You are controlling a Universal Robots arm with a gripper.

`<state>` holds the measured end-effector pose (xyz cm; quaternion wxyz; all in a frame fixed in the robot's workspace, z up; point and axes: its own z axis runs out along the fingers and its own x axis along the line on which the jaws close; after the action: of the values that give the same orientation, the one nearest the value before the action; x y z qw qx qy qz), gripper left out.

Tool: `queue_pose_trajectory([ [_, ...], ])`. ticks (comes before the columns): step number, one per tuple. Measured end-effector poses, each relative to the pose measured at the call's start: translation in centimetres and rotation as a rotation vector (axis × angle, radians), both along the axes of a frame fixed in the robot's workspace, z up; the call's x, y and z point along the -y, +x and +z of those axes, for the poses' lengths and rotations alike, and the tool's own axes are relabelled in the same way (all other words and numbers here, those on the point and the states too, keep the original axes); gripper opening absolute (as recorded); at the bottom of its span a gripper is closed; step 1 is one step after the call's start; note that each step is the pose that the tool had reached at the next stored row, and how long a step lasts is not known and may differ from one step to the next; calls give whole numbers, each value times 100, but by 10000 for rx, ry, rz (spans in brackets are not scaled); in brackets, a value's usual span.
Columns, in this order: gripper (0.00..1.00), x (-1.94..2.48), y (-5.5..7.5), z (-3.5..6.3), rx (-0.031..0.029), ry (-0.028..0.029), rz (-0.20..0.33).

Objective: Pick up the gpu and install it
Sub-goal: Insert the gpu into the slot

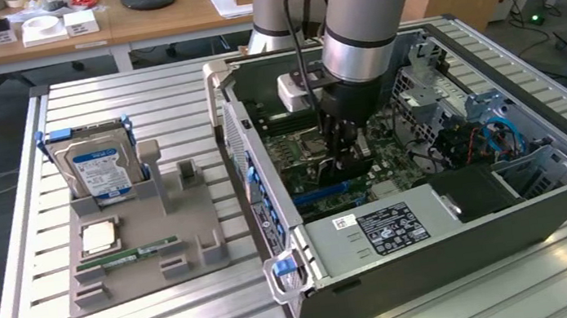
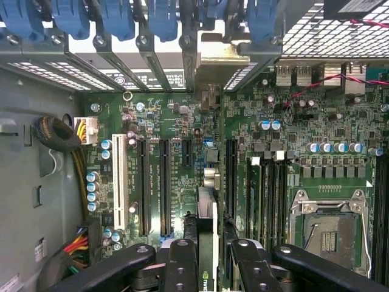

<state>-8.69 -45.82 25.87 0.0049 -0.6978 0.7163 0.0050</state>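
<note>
My gripper (image 1: 345, 149) is deep inside the open computer case (image 1: 407, 262), over the motherboard (image 2: 182, 121). It is shut on the gpu (image 2: 206, 222), a thin dark card that I see edge-on between the two black fingers (image 2: 181, 264) in the wrist view. The card stands upright along a long expansion slot. Its pale metal bracket (image 2: 223, 59) reaches the case's rear slot openings, under the blue latches (image 2: 115, 18). From the exterior view the gpu (image 1: 329, 171) is a dark sliver below the fingertips, just above a blue slot (image 1: 324, 195).
Black expansion slots (image 2: 164, 182) and a white slot (image 2: 120, 182) lie beside the card, and the CPU socket (image 2: 331, 234) on its other side. Cable bundles (image 2: 64, 137) hug the case wall. At the exterior view's left, a grey holder (image 1: 198, 219) carries a hard drive (image 1: 98, 167), a processor chip (image 1: 96, 237) and a memory stick (image 1: 126, 255).
</note>
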Motion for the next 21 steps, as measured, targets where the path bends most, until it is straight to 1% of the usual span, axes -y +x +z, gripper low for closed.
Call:
queue_pose_trajectory([
  [21,26,2,-53,-3,0,0,2],
])
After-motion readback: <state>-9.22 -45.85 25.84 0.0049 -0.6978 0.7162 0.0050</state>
